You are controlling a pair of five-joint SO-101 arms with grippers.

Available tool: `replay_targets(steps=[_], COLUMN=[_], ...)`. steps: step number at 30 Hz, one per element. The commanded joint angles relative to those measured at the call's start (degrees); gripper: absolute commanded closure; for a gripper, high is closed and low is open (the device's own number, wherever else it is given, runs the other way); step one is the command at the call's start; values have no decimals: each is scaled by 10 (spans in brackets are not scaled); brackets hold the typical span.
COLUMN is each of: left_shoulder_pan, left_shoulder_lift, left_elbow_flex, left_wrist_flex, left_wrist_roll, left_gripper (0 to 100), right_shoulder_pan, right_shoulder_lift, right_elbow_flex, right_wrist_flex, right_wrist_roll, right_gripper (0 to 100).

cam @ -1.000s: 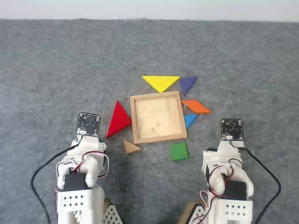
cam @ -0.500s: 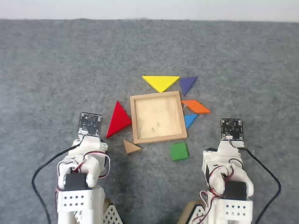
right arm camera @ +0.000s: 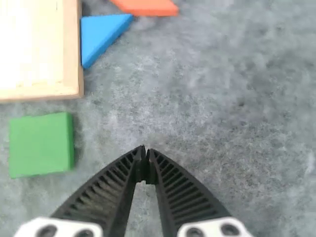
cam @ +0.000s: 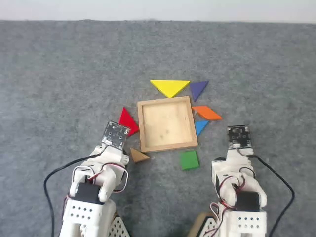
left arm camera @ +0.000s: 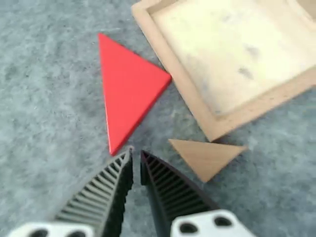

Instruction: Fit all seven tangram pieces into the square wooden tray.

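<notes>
The left gripper [left arm camera: 136, 157], fingers closed to a thin slit and holding nothing, hangs at the near tip of the red triangle [left arm camera: 126, 89]. The tan triangle [left arm camera: 205, 155] lies just to its right. The red piece's right corner almost touches the wooden tray's [left arm camera: 190, 98] left rim.

The right gripper [right arm camera: 144, 153], tips meeting, hangs over open grey mat [cam: 59, 74]. The green square [right arm camera: 42, 143] lies to its left, by the tray's near edge. The blue triangle [right arm camera: 101, 32] and orange parallelogram [right arm camera: 145, 7] hug the right rim. The yellow triangle [cam: 170, 87] and purple triangle [cam: 198, 89] lie beyond the far edge.
</notes>
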Motion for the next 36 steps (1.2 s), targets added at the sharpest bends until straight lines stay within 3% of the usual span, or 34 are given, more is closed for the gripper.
replay_targets(steps=[1,4,7,11,18,25,29,36], left_shoulder_pan=[2,-33,-59,-49,-19,-34,-63,-95], left_shoulder_lift=[-12,-8,-4,74,421,717,855,1018], left_elbow_flex=[-50,-122,-193,-240,-364,-545,-658,-796], left_wrist_flex=[33,77,109,109,61,75,84,127], left_wrist_roll=[-60,-128,-67,-69,-68,62,90,76], left_gripper=[964,966,963,914,820,693,690,690], right_shoulder_pan=[-6,-6,-7,-6,-6,-6,-6,-6], right_shoulder_lift=[-5,-5,-5,-5,-5,-5,-5,-5], right_elbow_flex=[10,10,10,10,10,10,10,10], right_wrist_flex=[29,38,44,44,44,44,44,44], right_wrist_roll=[135,250,306,308,308,310,310,310], right_gripper=[987,989,989,989,989,990,990,990])
